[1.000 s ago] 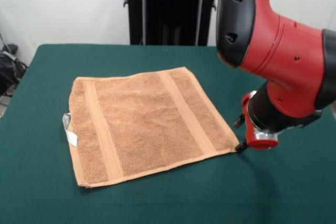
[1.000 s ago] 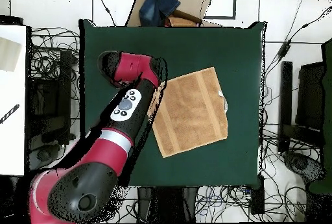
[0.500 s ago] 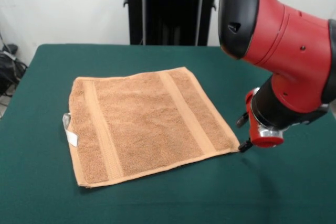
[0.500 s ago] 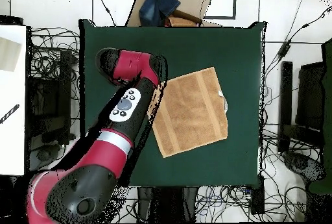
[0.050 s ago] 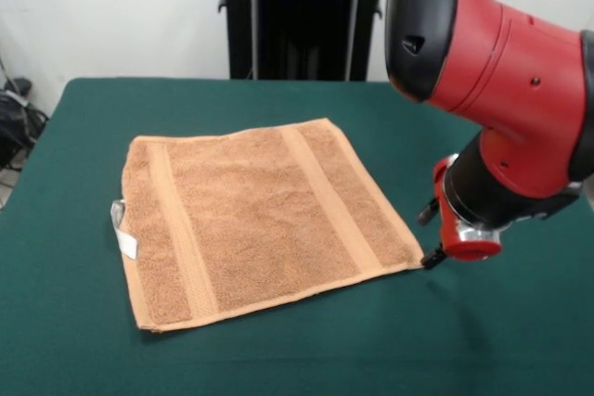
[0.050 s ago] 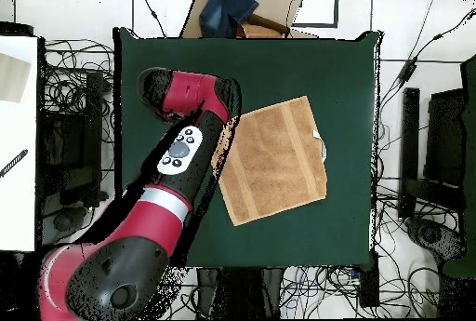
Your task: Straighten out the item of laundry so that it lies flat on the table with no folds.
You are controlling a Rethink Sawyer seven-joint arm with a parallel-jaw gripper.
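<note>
Since a second ago — arm shifted slightly to the side and a touch higher; towel unchanged.

Towel (image 5: 255, 220): orange-tan terry, roughly square, spread flat on the bench (image 5: 83, 350), left of centre in the front view, turned a little askew to the bench edges. Two woven bands run across it; no fold or lifted corner visible. White loop tag (image 5: 121, 229) sticks out from its left edge onto the green cloth.

Tool (image 5: 430, 257): low, just beside the towel's near right corner, tip close to the hem; it is open, and contact with the cloth is unclear. Position suggests that corner was the last point handled.

Arm (image 6: 186, 150): in the overhead view it lies alongside one towel edge, covering that corner.

Status, as judged — task looks essentially complete; only withdrawal without snagging the corner remains.
</note>
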